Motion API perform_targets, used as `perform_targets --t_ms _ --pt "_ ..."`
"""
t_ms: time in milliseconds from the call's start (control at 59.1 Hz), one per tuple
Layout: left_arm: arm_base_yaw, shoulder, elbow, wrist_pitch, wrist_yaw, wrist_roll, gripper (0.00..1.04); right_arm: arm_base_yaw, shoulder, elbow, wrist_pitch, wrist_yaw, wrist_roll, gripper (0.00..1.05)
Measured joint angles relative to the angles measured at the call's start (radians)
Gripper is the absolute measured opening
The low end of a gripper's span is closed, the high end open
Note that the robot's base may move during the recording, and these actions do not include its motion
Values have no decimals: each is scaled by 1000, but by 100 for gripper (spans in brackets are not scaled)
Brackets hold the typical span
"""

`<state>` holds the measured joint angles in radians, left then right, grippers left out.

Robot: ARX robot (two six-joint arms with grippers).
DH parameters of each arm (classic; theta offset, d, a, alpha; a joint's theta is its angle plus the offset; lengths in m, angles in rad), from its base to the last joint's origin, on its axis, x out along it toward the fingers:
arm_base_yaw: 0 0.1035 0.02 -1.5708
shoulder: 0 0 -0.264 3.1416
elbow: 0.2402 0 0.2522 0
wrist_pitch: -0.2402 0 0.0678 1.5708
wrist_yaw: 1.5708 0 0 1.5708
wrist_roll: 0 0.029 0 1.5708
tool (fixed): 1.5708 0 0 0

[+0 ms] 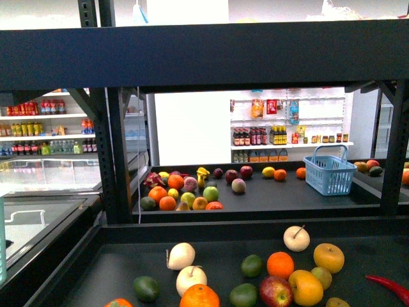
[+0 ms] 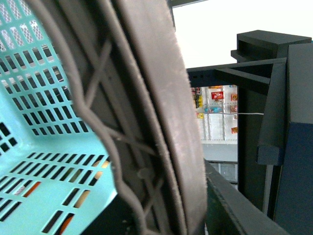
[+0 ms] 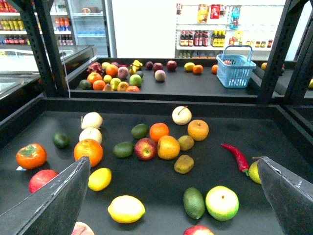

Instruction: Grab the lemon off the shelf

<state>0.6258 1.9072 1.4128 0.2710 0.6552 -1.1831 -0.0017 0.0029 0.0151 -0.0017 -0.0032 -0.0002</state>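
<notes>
Nearest: right jaws spread wide, lemon (image 3: 126, 209) just beyond on shelf (image 3: 254, 125) surface; left jaws closed on a basket's handle. Lemon judged light, firm, waxy; I'd grip across its middle.

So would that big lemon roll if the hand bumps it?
Probably a little: the lemon is rounded and lies loose on the flat shelf. Its oval shape likely makes it wobble, not run. The raised rim should stop it.
</notes>
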Motion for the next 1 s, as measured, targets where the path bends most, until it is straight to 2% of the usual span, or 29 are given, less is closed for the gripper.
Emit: perform_targets --t_ms 34,118,372,575,998 --pt "2 -8 -3 -16 5 -5 23 0 0 0 0 0 0 102" --pt "2 -29 -14 -55 8 33 16 0 0 0 0 0 0 102" --pt "-40 -198 -88 -93 58 193 11 0 0 0 0 0 0 102" --pt "-211 -366 -174 -83 146 275 10 0 0 0 0 0 0 102" --pt "-654 -389 -284 -61 145 372 10 0 0 0 0 0 0 102"
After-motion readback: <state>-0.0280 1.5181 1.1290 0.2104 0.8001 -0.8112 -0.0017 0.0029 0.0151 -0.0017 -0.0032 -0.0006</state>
